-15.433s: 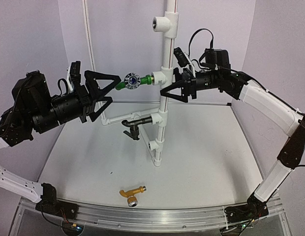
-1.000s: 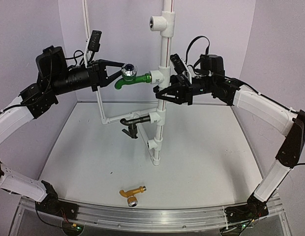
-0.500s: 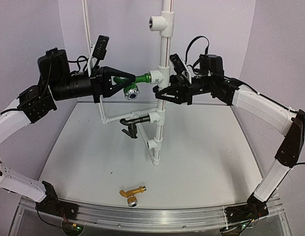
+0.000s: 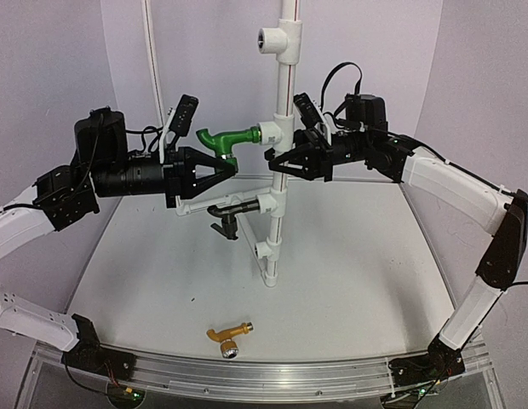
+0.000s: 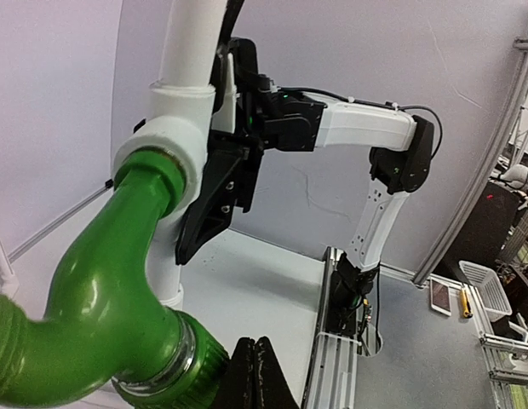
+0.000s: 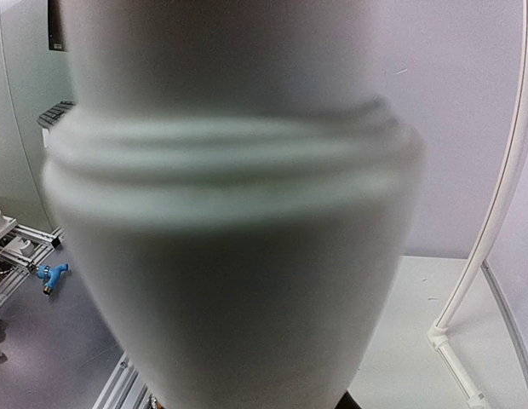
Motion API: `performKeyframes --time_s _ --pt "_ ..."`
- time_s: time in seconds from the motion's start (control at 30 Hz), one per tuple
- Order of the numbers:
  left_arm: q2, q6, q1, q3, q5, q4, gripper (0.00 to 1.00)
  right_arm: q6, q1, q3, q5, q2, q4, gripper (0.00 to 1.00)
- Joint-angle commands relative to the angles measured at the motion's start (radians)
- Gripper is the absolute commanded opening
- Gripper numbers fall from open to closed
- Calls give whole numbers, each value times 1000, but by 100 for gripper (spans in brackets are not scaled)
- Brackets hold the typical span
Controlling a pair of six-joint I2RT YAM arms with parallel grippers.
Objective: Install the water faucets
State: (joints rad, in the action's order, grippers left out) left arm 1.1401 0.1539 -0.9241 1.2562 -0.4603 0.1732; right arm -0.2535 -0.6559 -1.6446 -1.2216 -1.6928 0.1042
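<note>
The green water faucet (image 4: 234,136) is screwed into a tee on the upright white pipe (image 4: 285,94), with its spout turned up and to the left. My left gripper (image 4: 232,167) is shut and empty. Its tips (image 5: 257,349) press against the green faucet's (image 5: 102,298) knob collar from below. My right gripper (image 4: 278,162) is shut on the white pipe (image 6: 230,256) just under that tee, and the pipe fills the right wrist view. A black faucet (image 4: 226,213) hangs from a lower tee. A golden-orange faucet (image 4: 228,337) lies on the table near the front.
An open tee (image 4: 272,37) sits high on the upright pipe. A thin white tube frame (image 4: 153,68) stands behind my left arm. An aluminium rail (image 4: 264,371) runs along the front edge. The right arm (image 5: 366,128) shows beyond the pipe in the left wrist view.
The shut left gripper has swept down and under the green faucet, turning it on its thread: the knob went from top to bottom and the spout now points up. The right arm stayed put.
</note>
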Motion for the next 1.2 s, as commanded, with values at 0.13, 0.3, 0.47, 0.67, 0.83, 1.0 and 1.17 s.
performKeyframes --time_s 0.13,0.3,0.47,0.67,0.83,1.0,1.17 --pt "-21 -12 -2 -58 228 -55 0 167 -4 -3 10 -31 149 0" --pt "-10 21 24 -59 261 -113 0 167 -4 3 -3 -34 149 0" --pt "-35 81 117 -93 209 -205 0 165 -4 9 -6 -24 149 0" --pt "-7 72 148 -51 170 -229 0 165 -4 19 -4 -20 149 0" --pt "22 47 154 41 135 -184 0 163 -5 27 -4 -18 149 0" --pt "30 19 153 114 89 -136 0 162 -5 26 -7 -18 148 0" --pt "52 3 153 162 -3 -94 0 165 -5 21 3 -21 148 0"
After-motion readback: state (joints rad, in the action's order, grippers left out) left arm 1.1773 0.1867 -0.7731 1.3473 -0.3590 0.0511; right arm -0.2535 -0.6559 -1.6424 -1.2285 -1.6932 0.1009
